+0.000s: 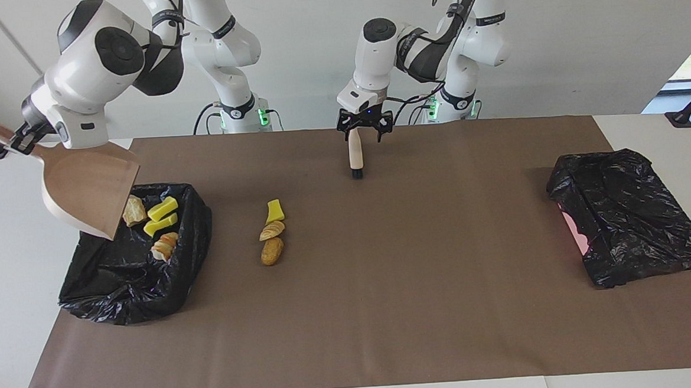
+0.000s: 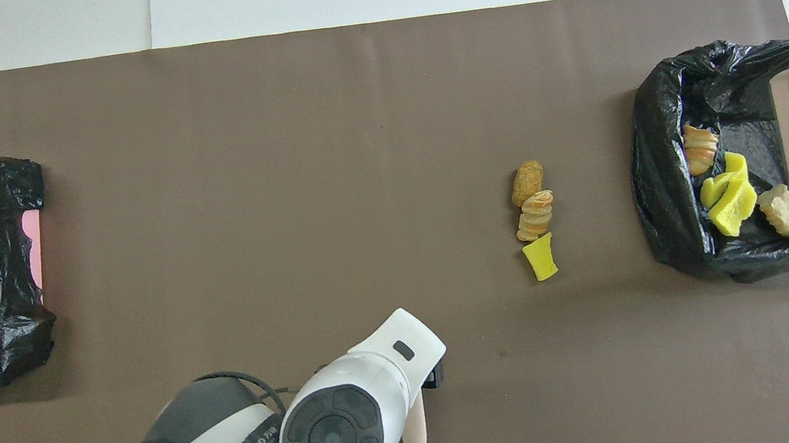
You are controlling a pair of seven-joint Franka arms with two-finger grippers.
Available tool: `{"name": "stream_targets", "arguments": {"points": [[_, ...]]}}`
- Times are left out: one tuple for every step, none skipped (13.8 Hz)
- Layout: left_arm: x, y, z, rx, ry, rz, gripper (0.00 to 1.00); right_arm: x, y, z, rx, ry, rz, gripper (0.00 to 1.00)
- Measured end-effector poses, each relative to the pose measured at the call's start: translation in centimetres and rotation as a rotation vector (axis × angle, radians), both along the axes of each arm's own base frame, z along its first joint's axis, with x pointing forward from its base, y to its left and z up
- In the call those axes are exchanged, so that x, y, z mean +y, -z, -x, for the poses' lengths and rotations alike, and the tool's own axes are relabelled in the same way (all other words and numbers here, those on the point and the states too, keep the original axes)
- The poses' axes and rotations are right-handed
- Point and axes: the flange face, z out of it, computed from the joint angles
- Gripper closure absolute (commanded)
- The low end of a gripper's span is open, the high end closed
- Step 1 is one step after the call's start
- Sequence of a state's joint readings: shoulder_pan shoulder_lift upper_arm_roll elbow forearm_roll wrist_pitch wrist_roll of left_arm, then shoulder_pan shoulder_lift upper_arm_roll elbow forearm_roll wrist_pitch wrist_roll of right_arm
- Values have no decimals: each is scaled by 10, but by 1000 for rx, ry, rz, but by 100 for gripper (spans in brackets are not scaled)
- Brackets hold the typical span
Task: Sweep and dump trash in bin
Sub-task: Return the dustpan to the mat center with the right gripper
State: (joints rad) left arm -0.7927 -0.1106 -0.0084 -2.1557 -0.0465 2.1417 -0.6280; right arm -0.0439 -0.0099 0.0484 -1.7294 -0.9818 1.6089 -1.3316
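The right gripper (image 1: 23,135) is closed on the handle of the dustpan (image 1: 88,192), which is held tilted, its lip low over the open bin (image 1: 126,283) at the right arm's end of the table. Below that lip, inside the bin, part of the trash (image 1: 161,216) is seen: yellow sponge scraps and tan bread lumps lying on the black liner. Three more pieces (image 1: 272,231) are left on the brown mat (image 1: 387,310), in a short row well apart from both grippers, between the bin and the brush (image 1: 355,155).

The left gripper (image 1: 365,128) is spread wide, its fingers standing clear above the brush. The brush is seen below those jaws, bristles on the mat. A second black bag (image 1: 627,214) is seen at the left arm's end of the table.
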Motion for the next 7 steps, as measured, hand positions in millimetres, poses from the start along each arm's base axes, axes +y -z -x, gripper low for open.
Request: {"name": "stream_targets", "arguments": {"points": [[14,-25,-26,-20,20,4,0,14,4,-1,-43,19,-31,100],[32,-50,-51,-30,45,-1,0,28,9,-2,-98,54,-78,100],[56,-75,-72,-36,74,-10,0,44,16,-2,-157,103,-141,100],[81,-95,-91,-43,96,-16,0,59,21,-2,-208,151,-204,100],[103,-111,-105,-52,111,-20,0,74,26,-1,-254,200,-260,100],[128,-128,-118,-63,127,-23,0,88,30,0,-308,267,-318,100],[153,-148,-130,-77,144,-26,0,102,34,1,-365,352,-382,100]]}}
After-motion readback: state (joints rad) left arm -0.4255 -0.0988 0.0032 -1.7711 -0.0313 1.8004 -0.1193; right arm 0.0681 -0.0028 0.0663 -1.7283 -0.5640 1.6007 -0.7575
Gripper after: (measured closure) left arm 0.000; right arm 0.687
